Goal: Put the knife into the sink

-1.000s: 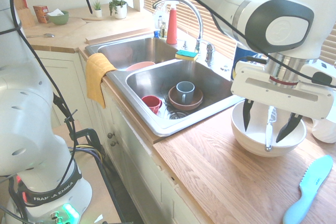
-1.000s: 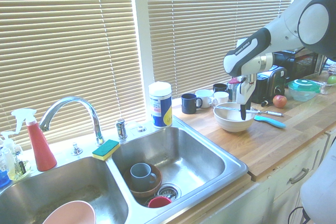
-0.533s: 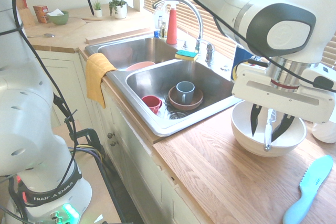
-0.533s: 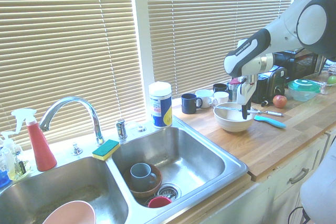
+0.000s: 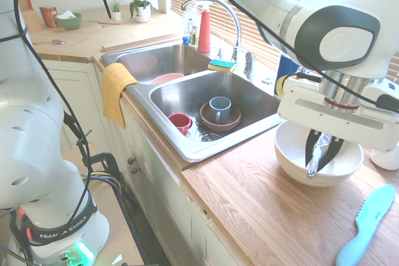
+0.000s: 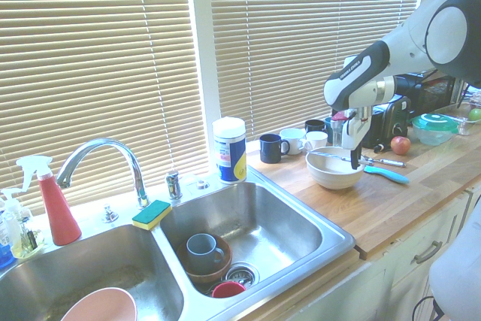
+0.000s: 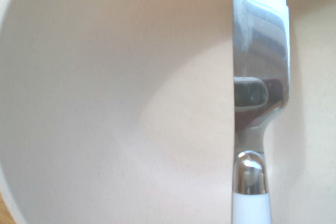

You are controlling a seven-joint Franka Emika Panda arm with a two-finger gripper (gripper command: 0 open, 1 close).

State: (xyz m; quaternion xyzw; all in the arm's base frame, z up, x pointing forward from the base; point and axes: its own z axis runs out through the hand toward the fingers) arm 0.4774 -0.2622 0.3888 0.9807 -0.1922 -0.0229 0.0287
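Observation:
The knife [image 5: 312, 169] with its white handle lies across the white bowl [image 5: 290, 155] on the wooden counter, right of the sink [image 5: 187, 95]. My gripper [image 5: 318, 161] reaches down into the bowl, fingers closing on the knife's handle. In the second exterior view the gripper [image 6: 355, 160] stands over the bowl [image 6: 331, 176], and the knife [image 6: 379, 160] shows as a thin line across the rim. The wrist view shows the silvery blade [image 7: 260, 51] and the top of the white handle over the bowl's inside. The sink [image 6: 279, 225] has two steel basins under a gooseneck faucet [image 5: 219, 5].
A teal plastic knife [image 5: 368, 221] lies on the counter right of the bowl. The near basin holds a grey mug [image 5: 219, 109] in a brown bowl and a red cup [image 5: 180, 122]. A sponge [image 5: 221, 65] sits on the divider, and mugs [image 6: 291, 142] stand by the window.
The fingers are closing from wide open onto the knife's handle. The gripper has shifted slightly away from the sink over the bowl.

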